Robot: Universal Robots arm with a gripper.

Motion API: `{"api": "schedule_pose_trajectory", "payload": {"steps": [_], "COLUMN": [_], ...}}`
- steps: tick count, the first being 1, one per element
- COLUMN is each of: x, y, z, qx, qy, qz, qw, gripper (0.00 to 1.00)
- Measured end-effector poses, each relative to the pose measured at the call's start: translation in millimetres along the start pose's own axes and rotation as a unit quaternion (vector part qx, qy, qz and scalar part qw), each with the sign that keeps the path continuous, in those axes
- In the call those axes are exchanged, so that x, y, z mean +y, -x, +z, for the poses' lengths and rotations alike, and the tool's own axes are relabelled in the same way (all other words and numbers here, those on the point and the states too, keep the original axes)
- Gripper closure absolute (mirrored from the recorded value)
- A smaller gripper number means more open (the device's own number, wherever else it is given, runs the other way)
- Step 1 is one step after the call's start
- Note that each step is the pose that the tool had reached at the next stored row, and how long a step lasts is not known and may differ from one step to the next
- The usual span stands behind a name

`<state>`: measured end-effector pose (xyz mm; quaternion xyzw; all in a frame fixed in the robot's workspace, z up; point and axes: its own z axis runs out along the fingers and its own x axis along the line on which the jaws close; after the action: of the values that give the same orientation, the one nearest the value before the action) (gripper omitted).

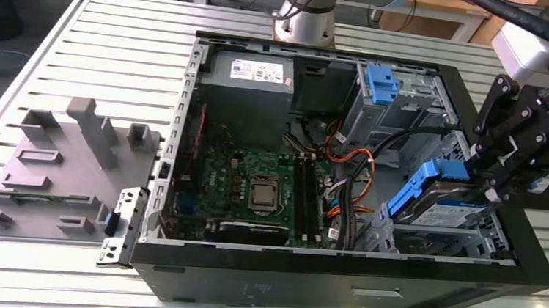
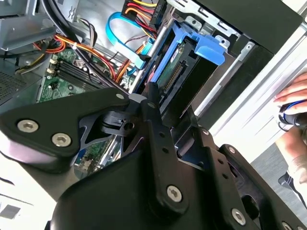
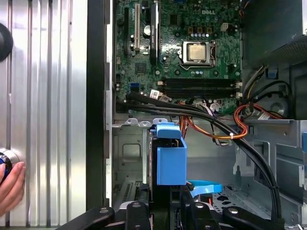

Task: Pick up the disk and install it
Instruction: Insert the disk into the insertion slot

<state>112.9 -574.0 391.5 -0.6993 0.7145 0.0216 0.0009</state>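
Pincer [image 1: 492, 187] is clamped on the disk [image 1: 446, 213], gripping the end toward the exterior view's right. The jaws stand narrow, with the drive between them.

The disk is inside the open PC case [image 1: 343, 281], at the corner drive bay [image 1: 488, 241] on the exterior view's right. It sits tilted, not flat. The blue carrier [image 1: 427, 187] end is raised and faces in toward the motherboard [image 1: 253, 171], label side facing the case's near wall. The disk is partly down in the bay; can't tell if it's seated.

In the first wrist view the blue carrier [image 3: 171, 160] sticks out ahead of the pincer. A black cable bundle [image 3: 230, 136] and orange wires [image 3: 242, 123] cross between it and the motherboard, and the CPU socket [image 3: 197, 51] lies beyond them.

In the second wrist view one finger [image 2: 158, 129] lies along the disk's edge. The connector row [image 2: 175, 72] and the carrier's blue handle [image 2: 209, 48] are visible past it.

Elsewhere in the case:
- A grey power supply [image 1: 251, 75] sits at the far end.
- A grey cage with a blue latch [image 1: 381, 85] stands just beside the power supply.

The case lies on its side on the slatted aluminium bench [image 1: 117, 38]. A grey fixture block [image 1: 59, 155] sits on the bench at the exterior view's left, apart from the case. A person's hand [image 3: 10, 184] is over the bench just outside the case wall, well apart from the disk.
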Motion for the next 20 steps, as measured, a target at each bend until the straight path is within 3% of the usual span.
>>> {"api": "schedule_pose_trajectory", "payload": {"steps": [20], "x": [-1.1], "y": [-2.3], "z": [36.3], "qx": [0.0], "qy": [0.0], "qz": [0.0], "qw": [1.0], "gripper": [0.65]}}
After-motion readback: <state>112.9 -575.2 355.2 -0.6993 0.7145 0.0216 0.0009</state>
